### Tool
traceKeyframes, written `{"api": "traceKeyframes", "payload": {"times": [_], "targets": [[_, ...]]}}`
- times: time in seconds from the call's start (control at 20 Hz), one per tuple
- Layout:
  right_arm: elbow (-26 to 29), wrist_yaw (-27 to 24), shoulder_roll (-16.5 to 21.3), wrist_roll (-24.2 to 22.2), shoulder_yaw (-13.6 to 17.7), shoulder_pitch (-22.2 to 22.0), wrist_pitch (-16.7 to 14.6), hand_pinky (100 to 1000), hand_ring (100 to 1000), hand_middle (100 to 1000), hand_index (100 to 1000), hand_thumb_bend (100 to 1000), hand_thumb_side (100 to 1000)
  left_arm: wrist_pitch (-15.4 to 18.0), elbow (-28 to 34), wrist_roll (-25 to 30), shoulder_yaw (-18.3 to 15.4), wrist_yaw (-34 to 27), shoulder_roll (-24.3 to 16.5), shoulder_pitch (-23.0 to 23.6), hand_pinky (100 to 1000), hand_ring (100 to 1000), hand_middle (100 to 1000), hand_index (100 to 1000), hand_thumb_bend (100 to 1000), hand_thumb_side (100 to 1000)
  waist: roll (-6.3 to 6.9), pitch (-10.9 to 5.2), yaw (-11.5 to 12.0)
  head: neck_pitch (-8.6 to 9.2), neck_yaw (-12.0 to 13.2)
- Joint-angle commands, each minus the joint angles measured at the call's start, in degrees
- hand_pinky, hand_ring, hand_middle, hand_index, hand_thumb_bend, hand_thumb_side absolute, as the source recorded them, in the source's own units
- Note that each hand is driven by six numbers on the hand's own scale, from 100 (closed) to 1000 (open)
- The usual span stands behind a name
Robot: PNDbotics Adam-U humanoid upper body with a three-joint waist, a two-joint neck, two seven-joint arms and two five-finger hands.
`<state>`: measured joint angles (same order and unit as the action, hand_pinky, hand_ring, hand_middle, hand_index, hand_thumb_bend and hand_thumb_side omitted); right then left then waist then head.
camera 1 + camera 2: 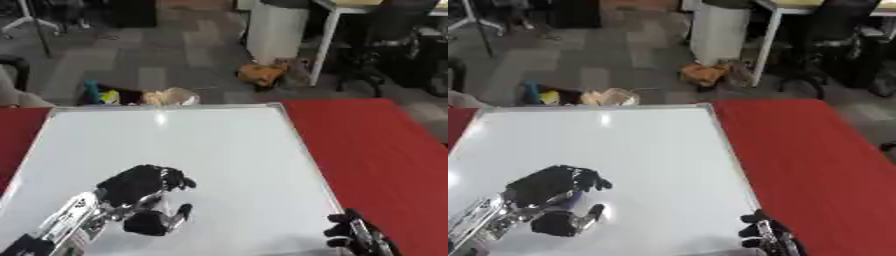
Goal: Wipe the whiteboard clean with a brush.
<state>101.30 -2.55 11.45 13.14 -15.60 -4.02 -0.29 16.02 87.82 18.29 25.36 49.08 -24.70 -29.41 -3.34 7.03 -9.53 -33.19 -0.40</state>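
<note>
1. Although the task calls for wiping, the whiteboard [219, 150] already looks clean: no marks or writing show on its white surface, only a glare spot near the far edge.
2. It lies flat on the red table [376, 150], filling the left and middle of the view, its metal frame running down just beside the bare red strip on the right.
3. Over the board's near left part sits the left hand [144, 187], fingers curled, with what may be the brush [149, 223]; I cannot tell for certain that it is, nor whether the fingers hold it.
4. At the board's near right corner the right hand [350, 232] rests idle, fingers pointing left and loosely spread, holding nothing.
5. Judging by this, little or nothing is left to wipe; perhaps a last pass and setting the brush down.
</note>
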Motion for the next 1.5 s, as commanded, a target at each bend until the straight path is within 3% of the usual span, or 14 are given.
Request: {"api": "traceKeyframes", "payload": {"times": [0.05, 0.25, 0.65, 1.05, 1.25, 1.5], "targets": [[0.4, 0.0, 1.2, 0.0, 0.0, 0.3, -0.2, 597, 630, 479, 680, 100, 889, -0.9, 4.0, 0.8, -0.8, -3.0, -1.2, -0.2, 647, 627, 686, 867, 100, 916, 0.11, -0.73, 0.0, -0.20, -0.3], [0.5, 0.0, 1.3, 0.1, 0.1, 0.3, -0.3, 598, 631, 479, 680, 100, 889, -3.7, 8.1, -0.5, -3.2, -9.0, -1.5, 0.8, 685, 636, 701, 873, 100, 938, 0.10, -0.80, 0.3, -0.26, -0.6], [0.5, -0.1, 1.4, 0.2, 0.3, -0.1, -0.2, 598, 631, 479, 680, 100, 886, -9.2, 13.3, -5.1, -10.6, -28.8, -2.2, 3.3, 670, 619, 710, 902, 100, 980, 0.03, -1.50, 0.9, -0.47, -1.0], [0.5, -0.1, 1.6, 0.6, 0.6, -0.5, -0.2, 598, 631, 479, 680, 100, 886, -16.0, 13.8, -10.2, -20.0, -53.4, -3.4, 7.2, 640, 588, 709, 936, 228, 1000, 0.16, -2.14, 1.6, -0.57, -1.6], [0.4, -0.1, 1.5, 0.7, 0.7, -0.6, -0.2, 598, 631, 479, 680, 100, 888, -18.9, 12.2, -12.4, -23.2, -60.0, -3.4, 8.7, 625, 573, 698, 948, 265, 1000, 0.20, -2.11, 1.9, -0.86, -1.6], [0.3, -0.1, 1.4, 0.7, 0.6, -0.5, -0.3, 598, 632, 479, 680, 100, 886, -20.3, 10.2, -13.1, -24.6, -64.7, -3.2, 9.8, 618, 564, 692, 957, 298, 1000, 0.07, -2.05, 2.2, -0.90, -1.8]]}}
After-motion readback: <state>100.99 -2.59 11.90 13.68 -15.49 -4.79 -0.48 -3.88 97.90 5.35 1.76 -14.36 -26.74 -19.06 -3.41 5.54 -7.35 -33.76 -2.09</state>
